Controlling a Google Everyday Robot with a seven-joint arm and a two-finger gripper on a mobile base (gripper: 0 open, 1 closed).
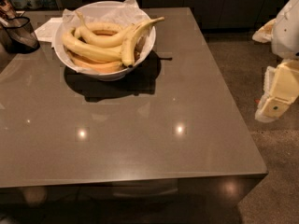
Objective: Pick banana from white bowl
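A wide white bowl (147, 48) lined with crinkled white paper stands at the table's back left and holds several bananas. The long, thick, pale-yellow banana (88, 50) lies across the bowl's front left. Another pale banana curves behind it. A banana with a long thin stem (135, 36) points out over the right rim. A darker orange-tinted banana (96, 66) lies lowest at the front. My gripper (276, 97), cream-coloured, hangs far to the right, off the table's right edge and well away from the bowl.
A dark wire-mesh container (19, 34) stands at the table's far left edge, with white paper (46, 29) beside the bowl. The glossy brown table (140, 139) ends at the right well past mid-frame. Dark cabinets run along the back.
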